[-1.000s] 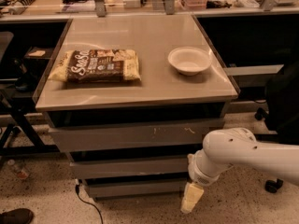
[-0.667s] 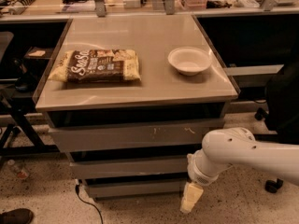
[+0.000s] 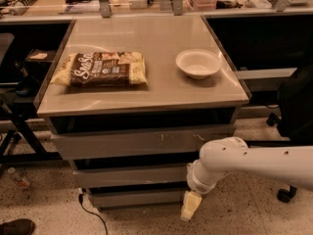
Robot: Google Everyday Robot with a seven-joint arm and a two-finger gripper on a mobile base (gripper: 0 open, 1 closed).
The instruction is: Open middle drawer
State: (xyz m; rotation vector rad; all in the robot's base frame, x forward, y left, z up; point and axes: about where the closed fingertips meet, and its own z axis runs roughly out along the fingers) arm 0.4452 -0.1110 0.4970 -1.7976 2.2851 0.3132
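The middle drawer (image 3: pixel 132 175) is a plain grey front of middling width, between the larger scratched top front (image 3: pixel 142 142) and the narrow bottom front (image 3: pixel 137 198). All three fronts look pushed in. My white arm (image 3: pixel 254 160) reaches in from the right. My gripper (image 3: pixel 190 205) hangs pointing down at the cabinet's lower right front corner, beside the bottom front and just below the middle drawer's right end.
On the cabinet's top (image 3: pixel 146 89) lie a brown snack bag (image 3: pixel 100 68) at the left and a white bowl (image 3: pixel 198 63) at the right. A black cable (image 3: pixel 90 213) runs on the floor. A chair base (image 3: pixel 286 192) stands at the right, a shoe (image 3: pixel 17 226) at the bottom left.
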